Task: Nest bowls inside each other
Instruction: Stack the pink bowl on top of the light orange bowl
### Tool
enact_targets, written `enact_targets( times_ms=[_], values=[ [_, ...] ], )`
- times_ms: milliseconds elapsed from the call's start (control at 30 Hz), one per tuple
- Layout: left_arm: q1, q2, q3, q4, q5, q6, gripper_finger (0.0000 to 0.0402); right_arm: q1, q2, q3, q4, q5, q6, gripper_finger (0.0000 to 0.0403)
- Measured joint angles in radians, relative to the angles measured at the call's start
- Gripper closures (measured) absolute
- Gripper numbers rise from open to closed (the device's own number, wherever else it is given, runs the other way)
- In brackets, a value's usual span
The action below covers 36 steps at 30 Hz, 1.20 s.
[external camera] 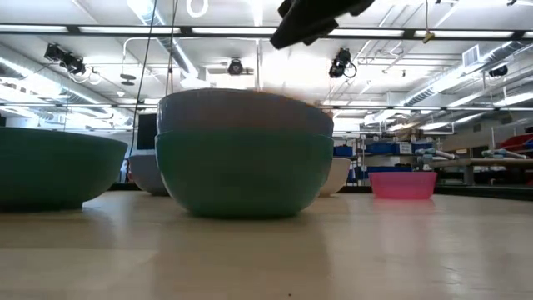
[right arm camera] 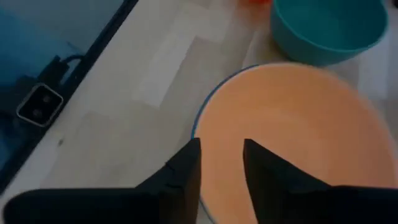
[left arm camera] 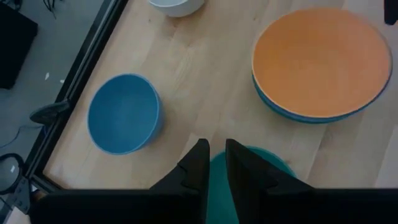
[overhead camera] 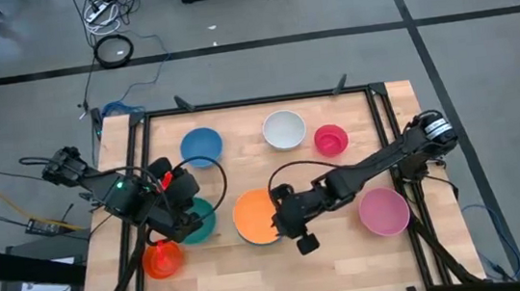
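Note:
An orange bowl (overhead camera: 253, 216) sits nested in a blue bowl (left arm camera: 311, 116) at the table's middle. My right gripper (right arm camera: 221, 163) is open above this stack's right rim, one finger over the orange inside, the other over the rim's edge. The teal bowl (overhead camera: 202, 221) rests on the table left of the stack. My left gripper (left arm camera: 216, 163) hovers over it, fingers a narrow gap apart with nothing between them. A blue bowl (overhead camera: 201, 146), a white bowl (overhead camera: 284, 129) and a small red-pink bowl (overhead camera: 331, 139) stand along the far side. A pink bowl (overhead camera: 384, 211) stands at the right. My right gripper comes slanting down from the table's right, its fingers (right arm camera: 186, 165) above the orange bowl's rim (right arm camera: 200, 134). The fingers do not touch it. The bowl rests in the blue bowl.
A small orange-red bowl (overhead camera: 163, 259) stands near the front left corner, close to my left arm. A black frame rail (overhead camera: 255, 101) runs round the table. Bare wood lies along the near edge between the stack and the pink bowl.

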Motion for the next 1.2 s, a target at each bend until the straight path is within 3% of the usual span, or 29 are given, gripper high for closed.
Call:
enact_targets(
  times_ms=[133, 333, 567, 833, 1200],
  values=[
    [0.0, 0.0, 0.0, 0.0, 0.0, 0.0, 0.034, 0.003, -0.075, 0.0, -0.149, 0.045, 0.085, 0.027],
    [-0.001, 0.0, 0.0, 0.0, 0.0, -0.002, 0.034, 0.076, -0.255, 0.0, -0.667, 0.157, 0.418, 0.0263],
    [-0.001, 0.0, 0.0, 0.002, 0.0, -0.005, 0.034, 0.232, -0.358, 0.0, -0.95, 0.093, 0.823, 0.0261],
    [-0.001, 0.0, 0.0, 0.003, 0.0, -0.027, 0.034, 0.391, -0.275, -0.035, -0.982, 0.044, 1.014, 0.0229],
    [-0.001, 0.0, 0.0, 0.004, -0.003, -0.028, 0.034, 0.472, -0.198, -0.228, -0.84, 0.025, 1.128, 0.019]
  ],
)
